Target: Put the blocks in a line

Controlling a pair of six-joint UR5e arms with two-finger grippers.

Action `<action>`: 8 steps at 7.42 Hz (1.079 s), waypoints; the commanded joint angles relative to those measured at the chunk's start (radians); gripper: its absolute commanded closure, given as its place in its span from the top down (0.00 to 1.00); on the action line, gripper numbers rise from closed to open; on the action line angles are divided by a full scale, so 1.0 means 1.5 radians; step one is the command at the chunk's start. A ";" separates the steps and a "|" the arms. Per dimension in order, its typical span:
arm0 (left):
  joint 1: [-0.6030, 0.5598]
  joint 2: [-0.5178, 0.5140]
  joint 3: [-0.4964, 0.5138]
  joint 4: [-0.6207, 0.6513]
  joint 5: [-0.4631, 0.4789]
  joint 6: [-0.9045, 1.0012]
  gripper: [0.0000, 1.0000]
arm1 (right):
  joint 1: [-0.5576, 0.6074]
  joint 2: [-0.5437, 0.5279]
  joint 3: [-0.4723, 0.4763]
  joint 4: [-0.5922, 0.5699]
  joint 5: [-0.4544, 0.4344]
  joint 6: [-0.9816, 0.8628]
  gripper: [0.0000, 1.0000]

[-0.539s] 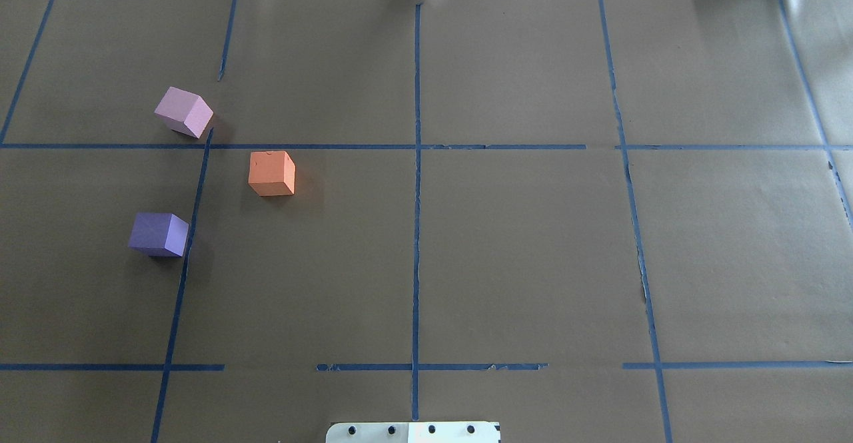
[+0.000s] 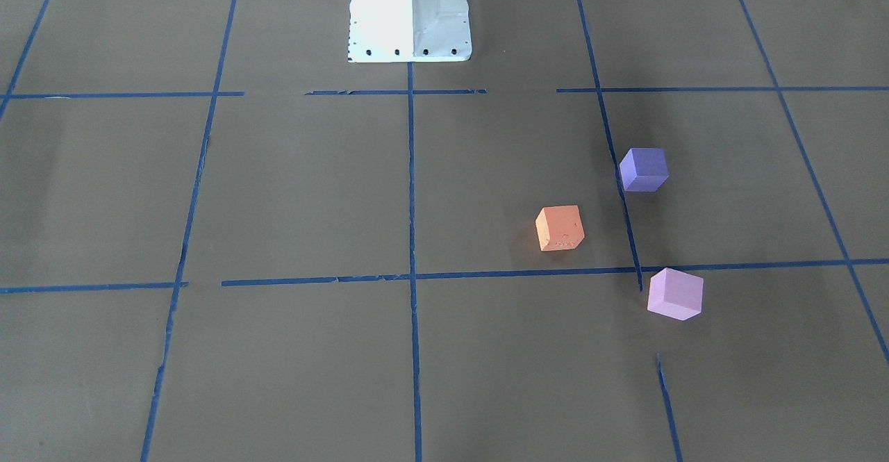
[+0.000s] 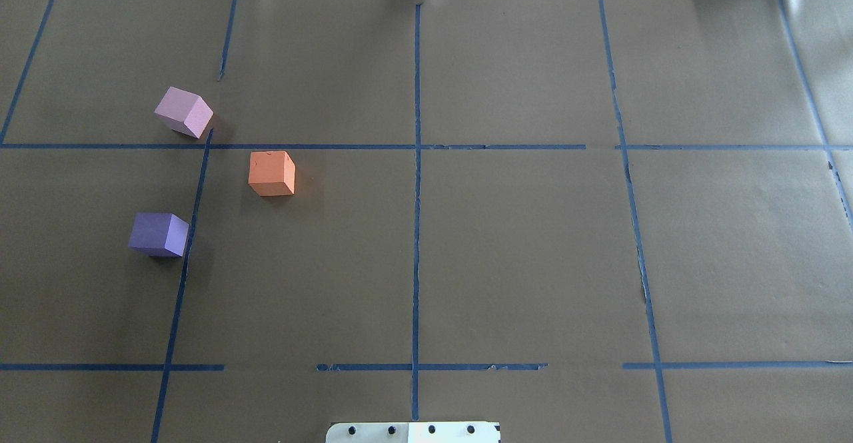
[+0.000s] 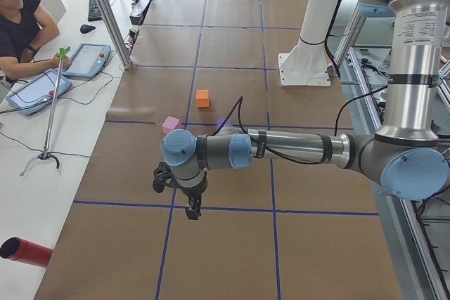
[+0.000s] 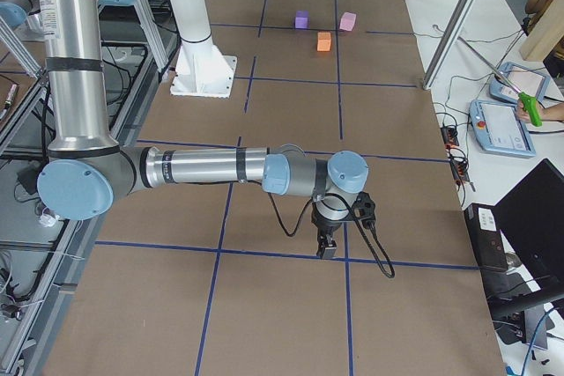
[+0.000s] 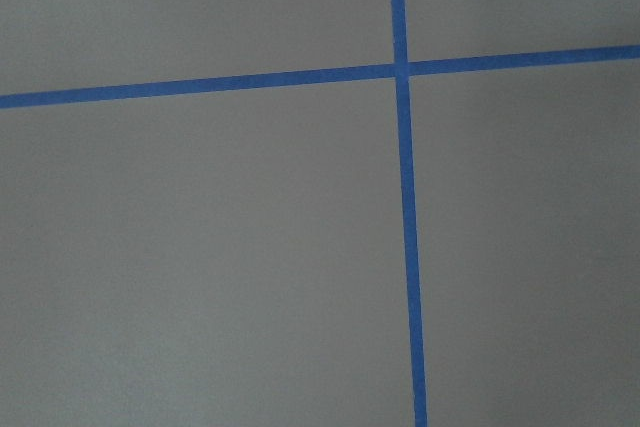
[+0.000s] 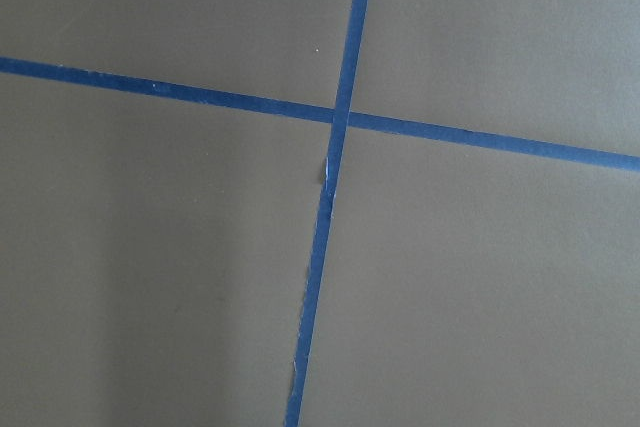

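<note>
Three blocks sit apart on the brown paper on my left side. The orange block (image 3: 272, 173) (image 2: 560, 228) lies nearest the centre line. The dark violet-purple block (image 3: 158, 234) (image 2: 644, 169) is closer to my base. The pale pink-lilac block (image 3: 183, 112) (image 2: 675, 294) is farthest from it. They form a bent row, not a straight one. My left gripper (image 4: 191, 210) hangs over the table's left end, well away from the blocks. My right gripper (image 5: 326, 251) hangs over the table's right end. Neither shows in the overhead or front view, and I cannot tell whether they are open or shut.
Blue tape lines (image 3: 416, 163) divide the brown paper into a grid. My white base plate (image 2: 408, 14) stands at the table's near middle edge. An operator (image 4: 21, 19) sits at a side desk with tablets, a grabber stick and a red cylinder (image 4: 24, 252).
</note>
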 commanded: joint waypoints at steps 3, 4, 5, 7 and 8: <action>0.110 -0.134 -0.016 0.017 0.001 -0.101 1.00 | 0.000 0.000 0.000 0.000 0.000 0.000 1.00; 0.145 -0.182 -0.016 0.019 -0.006 -0.177 1.00 | 0.000 0.000 0.000 0.000 0.000 0.000 1.00; 0.183 -0.214 -0.016 0.014 -0.053 -0.277 1.00 | 0.000 0.000 0.000 0.000 0.000 0.000 1.00; 0.282 -0.280 -0.010 0.006 -0.064 -0.432 1.00 | 0.000 0.000 0.000 0.000 0.000 0.000 1.00; 0.339 -0.310 -0.004 0.005 -0.061 -0.506 1.00 | 0.000 0.000 0.000 0.000 0.000 0.000 1.00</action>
